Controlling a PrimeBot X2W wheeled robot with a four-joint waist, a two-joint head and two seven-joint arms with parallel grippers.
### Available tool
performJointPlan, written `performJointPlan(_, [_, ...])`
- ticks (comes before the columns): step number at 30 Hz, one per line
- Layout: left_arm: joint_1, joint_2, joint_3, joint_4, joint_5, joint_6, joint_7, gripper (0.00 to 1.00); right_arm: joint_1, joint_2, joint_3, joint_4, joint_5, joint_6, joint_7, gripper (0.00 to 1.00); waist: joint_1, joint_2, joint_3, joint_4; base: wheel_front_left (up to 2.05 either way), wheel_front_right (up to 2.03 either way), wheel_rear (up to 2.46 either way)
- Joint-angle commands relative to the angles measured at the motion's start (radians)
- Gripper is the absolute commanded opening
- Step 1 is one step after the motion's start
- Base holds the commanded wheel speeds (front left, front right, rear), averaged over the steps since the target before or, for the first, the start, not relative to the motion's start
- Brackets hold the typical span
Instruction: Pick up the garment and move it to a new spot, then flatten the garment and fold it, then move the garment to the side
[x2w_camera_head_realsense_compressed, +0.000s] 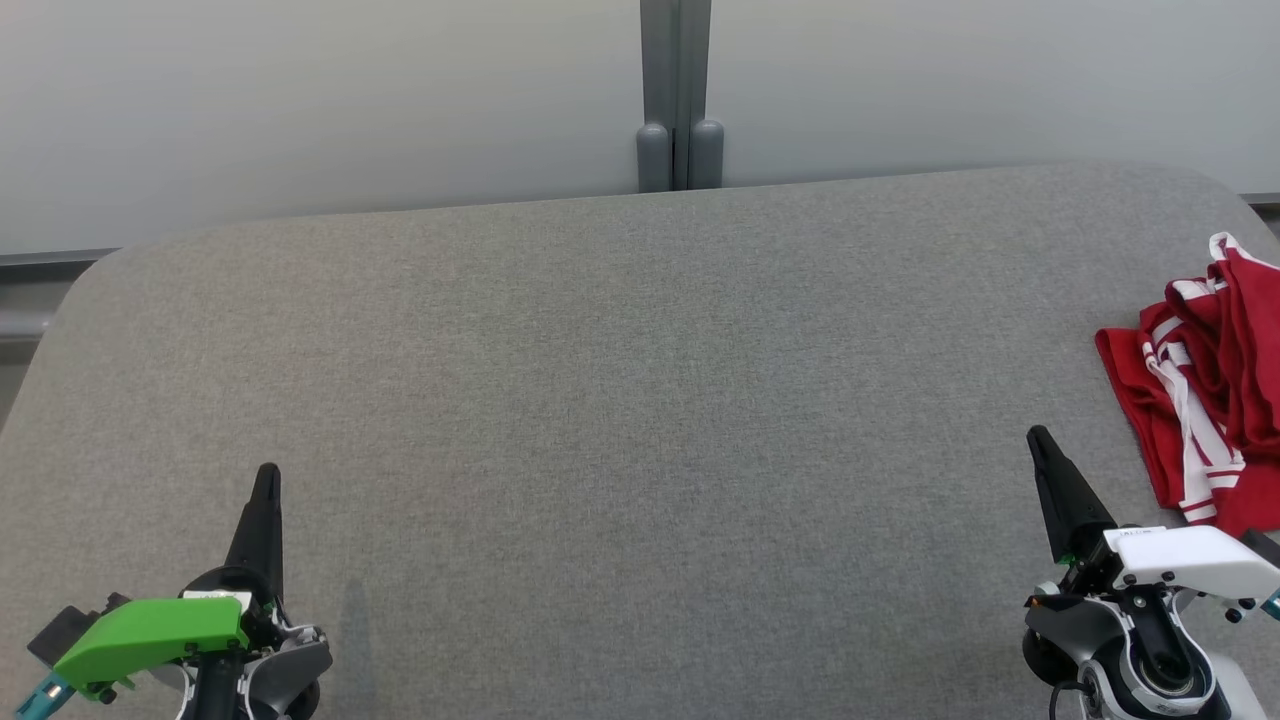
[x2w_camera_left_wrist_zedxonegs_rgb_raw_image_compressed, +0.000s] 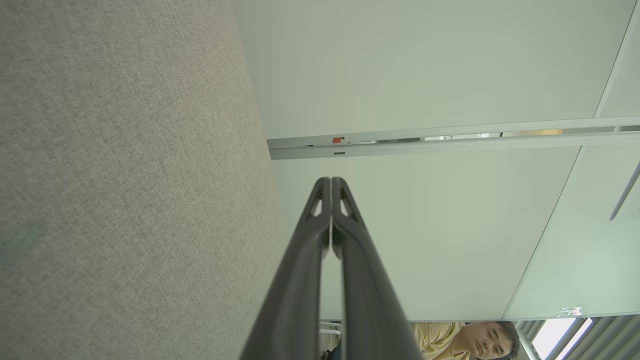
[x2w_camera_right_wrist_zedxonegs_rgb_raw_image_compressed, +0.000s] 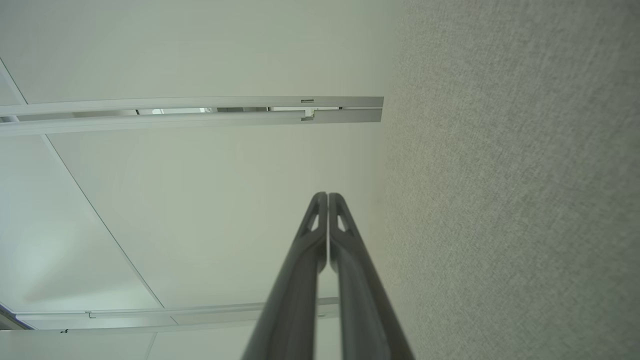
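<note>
While left claw (x2w_camera_head_realsense_compressed: 267, 475) and right claw (x2w_camera_head_realsense_compressed: 1037, 437) sit pressed together, garment (x2w_camera_head_realsense_compressed: 1215, 370) bunches near table (x2w_camera_head_realsense_compressed: 600, 400) edge; your clumsy grab could shove it off.

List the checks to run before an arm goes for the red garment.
1. Garment found: the red and white garment lies crumpled at the right side of the table. Ok.
2. Nearest arm: the right gripper sits beside the garment, apart from the cloth. Ok.
3. Right gripper ready to grasp: its fingers are shut together on nothing and need opening. Not ok.
4. Left gripper free: shut on nothing, at the near left. Ok.
5. Room for a new spot: the table's middle is bare grey fabric. Ok.
6. Garment's full extent: the head view's edge cuts it off. Cannot tell.
</note>
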Motion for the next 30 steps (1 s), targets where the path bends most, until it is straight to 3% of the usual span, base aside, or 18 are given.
performJointPlan(1, [-0.018, 0.005, 0.006, -0.004, -0.020, -0.003, 0.007, 0.00, -0.010, 0.001, -0.004, 0.003, 0.019, 0.000, 0.006, 0.00, 0.0000, 0.0000, 0.000, 0.000, 0.00, 0.00, 0.00])
performJointPlan(30, [-0.017, 0.003, 0.009, -0.004, -0.028, -0.003, 0.012, 0.00, -0.010, 0.001, -0.005, 0.003, 0.035, 0.000, 0.009, 0.00, 0.0000, 0.0000, 0.000, 0.000, 0.00, 0.00, 0.00])
